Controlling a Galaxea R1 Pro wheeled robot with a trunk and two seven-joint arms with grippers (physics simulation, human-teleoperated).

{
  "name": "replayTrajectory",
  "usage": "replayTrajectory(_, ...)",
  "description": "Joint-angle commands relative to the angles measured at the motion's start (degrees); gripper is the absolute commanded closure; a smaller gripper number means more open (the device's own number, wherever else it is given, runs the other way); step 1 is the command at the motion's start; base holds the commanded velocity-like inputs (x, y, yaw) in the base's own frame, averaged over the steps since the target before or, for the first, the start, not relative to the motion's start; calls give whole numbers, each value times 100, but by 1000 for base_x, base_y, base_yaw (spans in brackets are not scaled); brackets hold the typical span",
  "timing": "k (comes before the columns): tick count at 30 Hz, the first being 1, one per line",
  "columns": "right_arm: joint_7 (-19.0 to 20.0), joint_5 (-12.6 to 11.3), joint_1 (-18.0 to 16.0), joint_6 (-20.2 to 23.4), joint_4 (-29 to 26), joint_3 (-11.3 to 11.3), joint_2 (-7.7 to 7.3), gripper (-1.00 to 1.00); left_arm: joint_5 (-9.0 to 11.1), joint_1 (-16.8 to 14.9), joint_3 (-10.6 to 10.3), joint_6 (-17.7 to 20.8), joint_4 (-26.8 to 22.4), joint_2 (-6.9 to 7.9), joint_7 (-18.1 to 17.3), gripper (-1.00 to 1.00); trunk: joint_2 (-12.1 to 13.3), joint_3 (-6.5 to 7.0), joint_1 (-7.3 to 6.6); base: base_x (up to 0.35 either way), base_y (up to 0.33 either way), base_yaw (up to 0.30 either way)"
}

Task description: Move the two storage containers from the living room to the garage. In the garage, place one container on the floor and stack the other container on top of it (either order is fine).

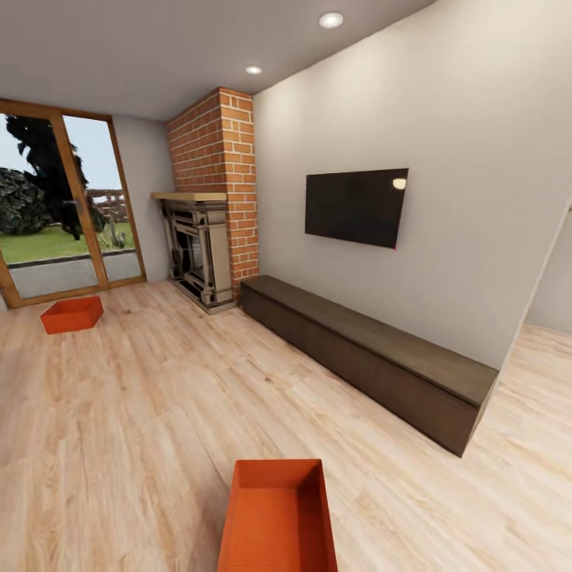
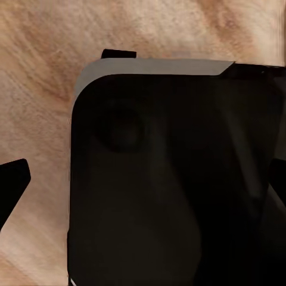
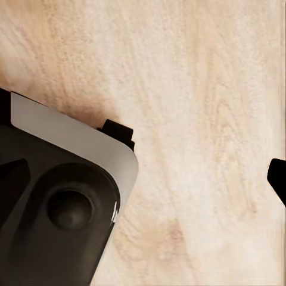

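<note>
Task status: early stage. Both storage containers are in the living room, resting on the light wood plank floor [image 1: 159, 397]. Neither has been lifted or carried; transport to the garage and the stacking step both remain to be done.

Container positions:
- The near container [image 1: 278, 516] lies directly ahead of the robot, at the lower edge of the head view, open side up and empty.
- The far container [image 1: 71, 314] lies well apart from it, near the glass doors [image 1: 63, 206] and to the side of the brick fireplace [image 1: 210, 199].

Materials and shapes:
- Containers: orange-red plastic, rectangular, open-topped, walls sloping slightly outward, finely textured surface.
- Floor: pale planks with visible grain.
- A long dark wooden bench [image 1: 373, 357] runs along the wall under a black wall TV [image 1: 356, 205].

Hand state: in both wrist views a dark rounded body of the robot, with a light grey edge, blocks much of the picture above the planks. Dark tips show at the frame edges, probably finger parts, but whether either hand is spread or pressed together cannot be told. Nothing appears to be held.
</note>
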Motion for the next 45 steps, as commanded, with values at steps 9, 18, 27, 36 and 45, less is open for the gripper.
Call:
replayTrajectory(9, 27, -67, -6, -11, -2, 35, 5, -100, 44, -3, 5, -16, 5, 0, -9, -100, -3, -6, 3, 307, -101, 0)
replayTrajectory(18, 27, -70, -5, -13, -2, 19, 7, -100, 44, -3, 5, -18, 5, 0, -9, -100, -3, -6, 3, 165, -51, 130)
replayTrajectory(27, 27, -71, -5, -15, -2, 14, -2, -100, 288, -3, -2, -18, 5, 0, -16, -100, -3, -6, 3, 6, -2, 265)
replayTrajectory(36, 27, -70, -4, -14, -2, 13, -8, -100, 360, -3, -4, -18, 5, 0, -18, -100, -3, -6, 3, 0, 0, 156)
replayTrajectory(45, 27, -70, -4, -8, -2, 19, -3, -100, 361, -3, -8, -18, 5, 0, -18, -100, -3, -6, 3, 0, 0, 2)
